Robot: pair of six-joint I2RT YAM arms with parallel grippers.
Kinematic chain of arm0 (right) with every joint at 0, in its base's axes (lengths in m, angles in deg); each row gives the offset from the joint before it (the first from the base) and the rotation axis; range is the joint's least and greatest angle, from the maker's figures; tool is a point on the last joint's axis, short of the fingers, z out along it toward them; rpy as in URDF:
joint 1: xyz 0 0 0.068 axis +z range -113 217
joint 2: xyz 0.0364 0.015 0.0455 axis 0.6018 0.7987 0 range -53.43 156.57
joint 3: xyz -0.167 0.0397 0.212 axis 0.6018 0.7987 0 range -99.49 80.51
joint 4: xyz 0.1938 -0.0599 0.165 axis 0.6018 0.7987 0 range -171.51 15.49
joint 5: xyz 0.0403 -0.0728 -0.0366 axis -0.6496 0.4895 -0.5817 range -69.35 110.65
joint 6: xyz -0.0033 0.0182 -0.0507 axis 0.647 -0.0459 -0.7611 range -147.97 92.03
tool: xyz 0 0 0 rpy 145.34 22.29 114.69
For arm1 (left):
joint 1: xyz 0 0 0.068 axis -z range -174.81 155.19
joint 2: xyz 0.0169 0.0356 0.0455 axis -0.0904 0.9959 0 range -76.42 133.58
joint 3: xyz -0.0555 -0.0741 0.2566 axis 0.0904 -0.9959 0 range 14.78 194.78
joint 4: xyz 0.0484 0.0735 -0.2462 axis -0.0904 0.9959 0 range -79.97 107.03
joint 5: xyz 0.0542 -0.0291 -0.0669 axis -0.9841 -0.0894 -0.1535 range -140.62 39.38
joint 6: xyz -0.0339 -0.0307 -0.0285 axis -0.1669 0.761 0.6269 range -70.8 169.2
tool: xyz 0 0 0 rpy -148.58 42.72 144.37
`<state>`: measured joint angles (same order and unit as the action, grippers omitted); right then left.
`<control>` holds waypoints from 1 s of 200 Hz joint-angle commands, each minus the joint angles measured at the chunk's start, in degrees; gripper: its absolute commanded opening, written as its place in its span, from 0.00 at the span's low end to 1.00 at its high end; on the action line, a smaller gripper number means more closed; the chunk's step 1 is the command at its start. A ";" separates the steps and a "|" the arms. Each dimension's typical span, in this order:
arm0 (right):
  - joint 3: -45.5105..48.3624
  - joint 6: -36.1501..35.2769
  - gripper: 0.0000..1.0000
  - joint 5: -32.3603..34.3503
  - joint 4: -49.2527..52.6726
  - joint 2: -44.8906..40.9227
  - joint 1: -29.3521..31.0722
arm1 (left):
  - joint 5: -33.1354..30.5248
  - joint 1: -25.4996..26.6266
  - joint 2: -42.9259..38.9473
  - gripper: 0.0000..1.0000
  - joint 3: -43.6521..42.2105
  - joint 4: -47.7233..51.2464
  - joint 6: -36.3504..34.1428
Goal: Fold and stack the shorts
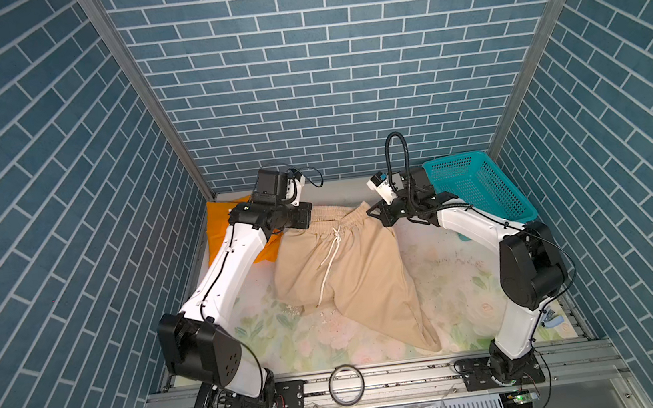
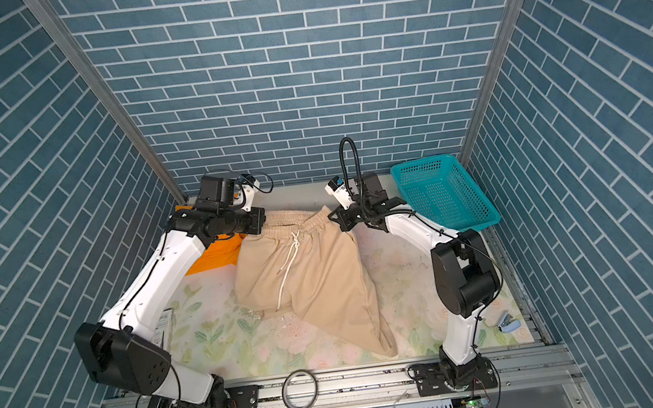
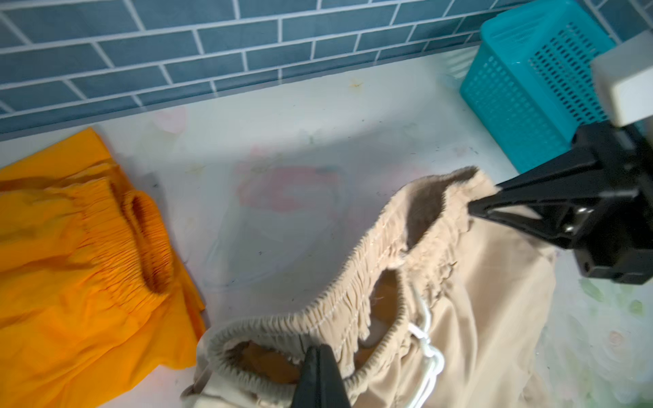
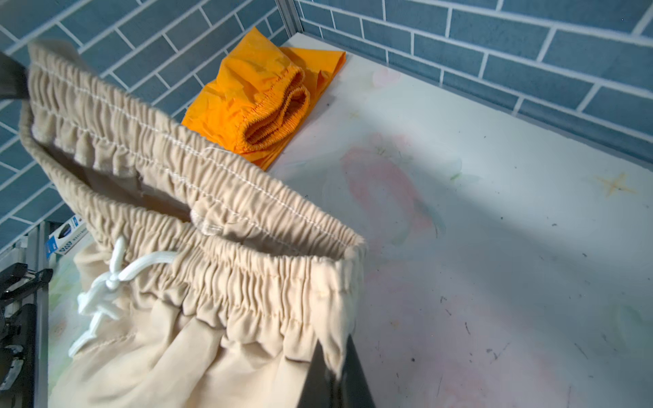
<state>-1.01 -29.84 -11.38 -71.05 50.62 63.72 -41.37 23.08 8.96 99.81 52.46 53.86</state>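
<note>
- Looking down in both top views, the left gripper pinches the beige shorts at the left end of their elastic waistband. The right gripper pinches the right end. Both pairs of jaws are pressed together on cloth.
- The waistband hangs lifted across the far middle of the floral mat, sagging between the two grips. The legs trail toward the near side and rest on the mat, and the white drawstring dangles down the front.
- The orange shorts lie in the far left corner, partly under the left arm. The teal basket stands at the far right, behind the right arm.
- In the left wrist view, the left gripper bites the elastic edge with its tips together. The right gripper clamps the opposite end, in front of the basket. The orange pair lies just beside the beige one.
- In the right wrist view, the right gripper nips the cloth at the corner of the waistband. The band stretches away to a dark blur at its other end. The orange shorts sit against the far wall, their waistband doubled over.
</note>
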 commanded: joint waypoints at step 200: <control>6.23 3.54 0.00 -6.96 6.42 7.31 0.16 | 7.05 -0.49 41.24 0.70 20.35 1.43 -12.46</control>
<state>4.35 -27.74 -16.08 -61.72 58.47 63.61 -37.17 22.77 44.92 116.64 46.71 46.58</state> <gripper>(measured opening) 0.062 0.702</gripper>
